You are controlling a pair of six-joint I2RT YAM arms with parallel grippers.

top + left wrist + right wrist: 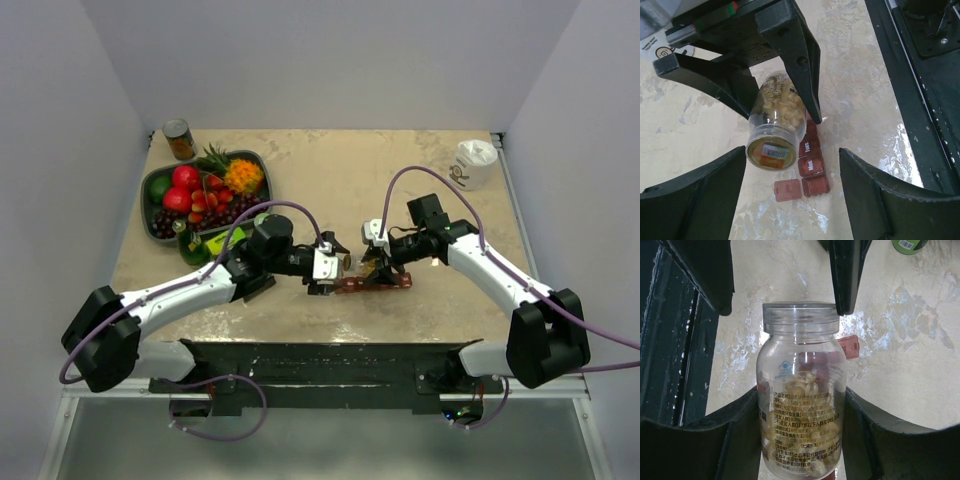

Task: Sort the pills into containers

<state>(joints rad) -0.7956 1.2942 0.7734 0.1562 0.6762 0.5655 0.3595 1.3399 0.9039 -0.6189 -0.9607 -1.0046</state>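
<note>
Two tools face each other over the middle of the counter [420, 170]. Right tool [801, 415] is clamped on the body of a clear pill bottle [800, 335], one finger each side of the label, bottle held up off the counter. Every one of the pills [802, 390] in view is inside that bottle, golden-amber, lying toward the gripped end. None seen loose. Cap is on.

Left tool [791, 160] stands wide open and holds nothing. Its fingers [700, 200] sit either side of the line to the cap, apart from it.

Containers [810, 162]: dark red strip, flat on the counter just under and beside the bottle. Its long axis runs left-right in the top view, from the left tool toward the right tool. The end compartment nearest the left tool has its open lid [787, 191] flipped out to the side, no pill visible in it. "Mon" and "Tues" are shut.

Key relation: the bottle's long axis points from right tool to left tool, cap end first, so the cap is straight ahead of the left tool. Left arm is nearer the cap.

Judgement: step in hand is uncapping, sorting not begun. Next move needs the left tool to advance, close on the cap and twist against the right tool's hold. Risk: bottle slips or pills spill past the strip.
</note>
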